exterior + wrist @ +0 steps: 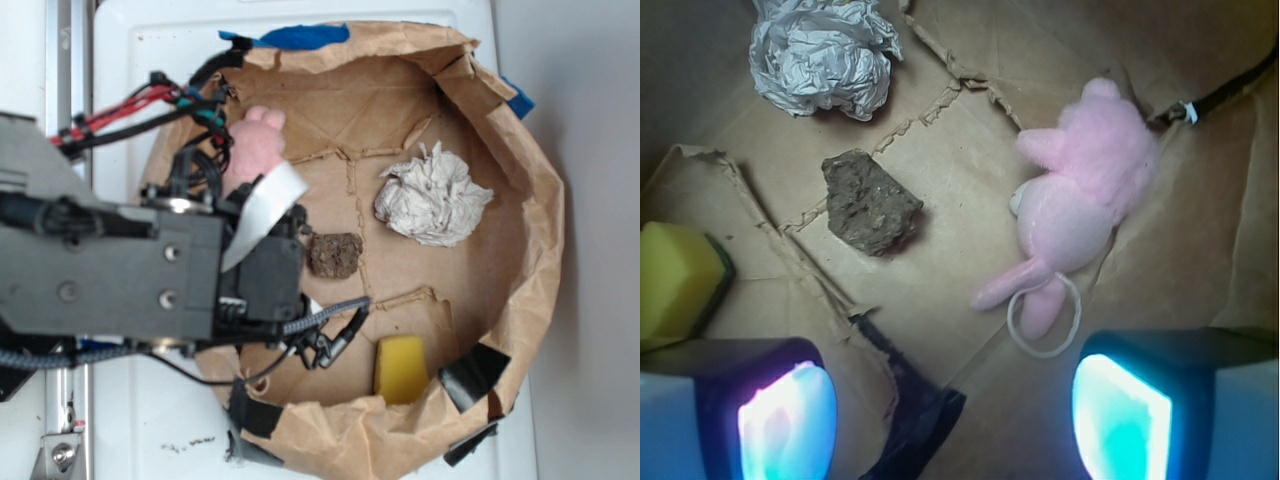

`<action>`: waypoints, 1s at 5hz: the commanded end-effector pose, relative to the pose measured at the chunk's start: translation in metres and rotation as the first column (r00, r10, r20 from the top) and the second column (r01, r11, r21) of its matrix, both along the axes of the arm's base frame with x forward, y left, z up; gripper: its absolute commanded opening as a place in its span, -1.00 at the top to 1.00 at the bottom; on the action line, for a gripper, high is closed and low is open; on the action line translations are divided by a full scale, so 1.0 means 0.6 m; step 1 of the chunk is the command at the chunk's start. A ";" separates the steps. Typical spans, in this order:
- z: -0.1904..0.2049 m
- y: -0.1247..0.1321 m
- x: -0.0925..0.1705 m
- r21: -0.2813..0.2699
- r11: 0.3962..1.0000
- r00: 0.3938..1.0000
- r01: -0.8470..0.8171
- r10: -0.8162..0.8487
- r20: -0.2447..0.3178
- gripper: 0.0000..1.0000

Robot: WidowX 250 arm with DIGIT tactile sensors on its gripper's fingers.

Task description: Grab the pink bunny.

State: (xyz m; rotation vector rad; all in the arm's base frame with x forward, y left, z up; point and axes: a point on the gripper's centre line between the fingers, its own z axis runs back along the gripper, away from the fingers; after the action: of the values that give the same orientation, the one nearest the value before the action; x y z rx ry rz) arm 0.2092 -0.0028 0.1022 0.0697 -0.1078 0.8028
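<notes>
Gripper (955, 410): fingers apart, empty, above the box floor | pink bunny (1080, 205): lying free ahead, right of centre | remaining: align, descend, close.

Bare cardboard (940, 190) between rock (870, 203) and pink bunny (1075, 205)

pink bunny (1085, 190): pale pink fuzzy plush, with a thin cream cord loop (1044, 320).
crumpled paper ball (822, 55): white with grey creases.
rock-like lump (870, 203): mottled dark brown, speckled.
sponge (400, 368): bright yellow, dark edge in the wrist view.
paper liner (400, 130): plain kraft brown, torn seams lighter.
tape patches: blue tape (300, 37) at the far rim, black tape (473, 372) at the near rim.
gripper (955, 410): black housings; finger pads (785, 420) glowing pink-violet on one, cyan on the other.
arm cables (120, 110): red and black.
table (140, 420): white.
</notes>
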 end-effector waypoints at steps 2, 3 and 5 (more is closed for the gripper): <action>-0.008 0.065 0.002 0.004 0.997 0.997 -0.075 0.075 -0.014 -1.00; -0.008 0.073 0.009 0.010 0.997 0.997 -0.077 0.077 -0.005 -1.00; -0.012 0.089 0.038 0.024 0.990 0.990 -0.141 0.142 -0.022 -1.00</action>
State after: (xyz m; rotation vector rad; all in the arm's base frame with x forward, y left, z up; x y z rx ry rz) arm 0.2275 0.0440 0.0865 0.1199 -0.0547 0.9200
